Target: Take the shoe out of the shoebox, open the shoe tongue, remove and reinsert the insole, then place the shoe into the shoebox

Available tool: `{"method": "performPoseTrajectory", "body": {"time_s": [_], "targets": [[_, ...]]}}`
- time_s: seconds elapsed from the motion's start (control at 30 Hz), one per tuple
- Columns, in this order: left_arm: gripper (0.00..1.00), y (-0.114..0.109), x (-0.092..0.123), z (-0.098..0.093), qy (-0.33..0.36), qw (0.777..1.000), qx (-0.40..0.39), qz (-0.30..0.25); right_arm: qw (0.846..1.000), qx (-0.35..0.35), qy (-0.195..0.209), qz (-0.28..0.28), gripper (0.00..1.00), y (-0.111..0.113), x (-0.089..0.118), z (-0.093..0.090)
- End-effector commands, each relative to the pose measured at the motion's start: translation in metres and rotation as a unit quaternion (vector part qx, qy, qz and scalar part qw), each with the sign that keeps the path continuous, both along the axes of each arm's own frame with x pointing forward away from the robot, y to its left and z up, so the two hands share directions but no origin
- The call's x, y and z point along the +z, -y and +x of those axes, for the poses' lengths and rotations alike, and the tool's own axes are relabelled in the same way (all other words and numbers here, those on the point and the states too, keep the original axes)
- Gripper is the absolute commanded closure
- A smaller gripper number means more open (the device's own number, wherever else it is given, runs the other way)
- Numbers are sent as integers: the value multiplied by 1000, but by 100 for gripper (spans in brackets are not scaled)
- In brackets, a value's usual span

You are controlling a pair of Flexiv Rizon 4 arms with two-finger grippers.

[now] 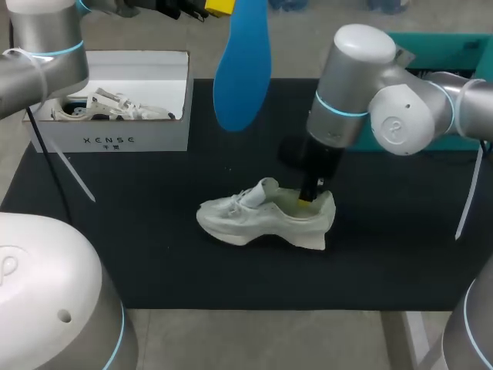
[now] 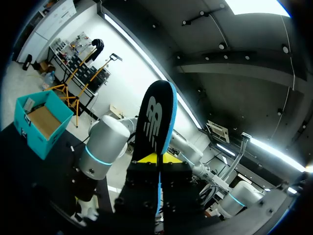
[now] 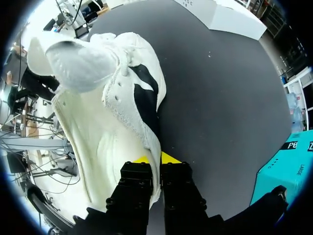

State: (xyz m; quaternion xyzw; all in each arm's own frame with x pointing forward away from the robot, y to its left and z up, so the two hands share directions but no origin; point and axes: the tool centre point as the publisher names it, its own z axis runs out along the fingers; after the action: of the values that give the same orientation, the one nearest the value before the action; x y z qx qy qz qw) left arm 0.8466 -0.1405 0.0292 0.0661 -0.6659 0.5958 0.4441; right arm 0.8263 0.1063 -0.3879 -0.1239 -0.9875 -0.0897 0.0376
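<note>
A white shoe stands on its sole in the middle of the black mat, toe to the left, tongue pulled up. My right gripper comes down at the heel end. In the right wrist view this gripper is shut on the shoe's collar wall, one yellow tip inside and one outside. The blue insole hangs high above the table's back, out of the shoe. My left gripper is shut on the insole's lower end, with the insole standing upright ahead of the fingers.
A white shoebox stands open at the back left with another white shoe inside. A teal box sits at the back right, behind my right arm. Black mat covers the table around the shoe.
</note>
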Motion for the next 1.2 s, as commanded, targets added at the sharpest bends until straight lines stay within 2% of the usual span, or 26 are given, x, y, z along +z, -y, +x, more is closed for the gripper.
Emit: {"method": "performPoseTrajectory", "body": {"time_s": [0.03,0.23,0.37,0.43,1.03,1.1,1.17,1.2], "targets": [[100,0,0,-1,0,1000,0,0,1000,-1,20,-4,100,15,38,-8],[100,0,0,-1,0,1000,0,0,998,8,55,-30,100,30,94,-9],[100,0,0,-1,0,1000,0,0,997,20,67,-44,100,38,118,-7],[100,0,0,-1,0,1000,0,0,995,70,63,-24,100,36,120,-2],[100,0,0,-1,0,1000,0,0,995,70,63,-24,100,36,120,-2],[100,0,0,-1,0,1000,0,0,995,-38,24,-86,100,37,115,0],[100,0,0,-1,0,1000,0,0,982,-155,-2,-111,100,43,112,-3],[100,0,0,-1,0,1000,0,0,972,-207,-12,-106,100,47,111,-7]]}}
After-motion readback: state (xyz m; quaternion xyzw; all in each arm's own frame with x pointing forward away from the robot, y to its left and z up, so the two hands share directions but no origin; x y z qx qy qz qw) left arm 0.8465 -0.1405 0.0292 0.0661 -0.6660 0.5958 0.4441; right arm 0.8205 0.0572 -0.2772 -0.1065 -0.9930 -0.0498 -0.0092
